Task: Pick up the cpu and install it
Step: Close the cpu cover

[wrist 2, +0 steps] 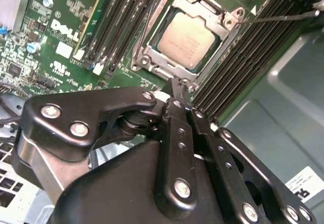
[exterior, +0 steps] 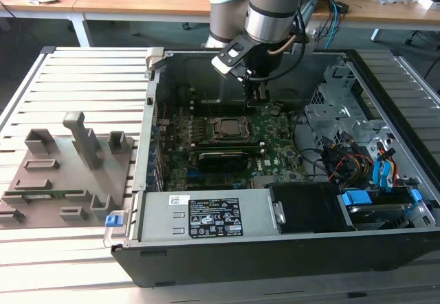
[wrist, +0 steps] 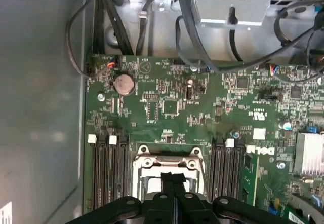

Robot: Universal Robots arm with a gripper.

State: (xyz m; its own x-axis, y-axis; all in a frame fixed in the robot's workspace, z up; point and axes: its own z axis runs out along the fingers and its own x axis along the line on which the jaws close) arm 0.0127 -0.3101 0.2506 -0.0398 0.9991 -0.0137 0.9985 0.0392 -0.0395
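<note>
The cpu (wrist 2: 186, 40), a silvery square chip with a pale rim, lies flat inside the metal-framed socket (wrist 2: 150, 49) on the green motherboard (exterior: 275, 154). In the exterior view the cpu (exterior: 227, 128) sits mid-board in the open computer case (exterior: 275, 249). My gripper (exterior: 256, 92) hangs just above the board at the socket's far side. Its two black fingers are pressed together with nothing between them. In both wrist views the gripper (wrist 2: 175, 83) (wrist: 173, 176) has its tips over the socket's edge, hiding part of the frame (wrist: 167, 162).
A grey plastic tray (exterior: 62, 173) with posts and slots lies on the slatted table at the exterior view's left. Inside the case are a power supply (exterior: 213, 218) at the front, cables and drive bays (exterior: 357, 159) at the right, and memory slots (wrist 2: 243, 57) flanking the socket.
</note>
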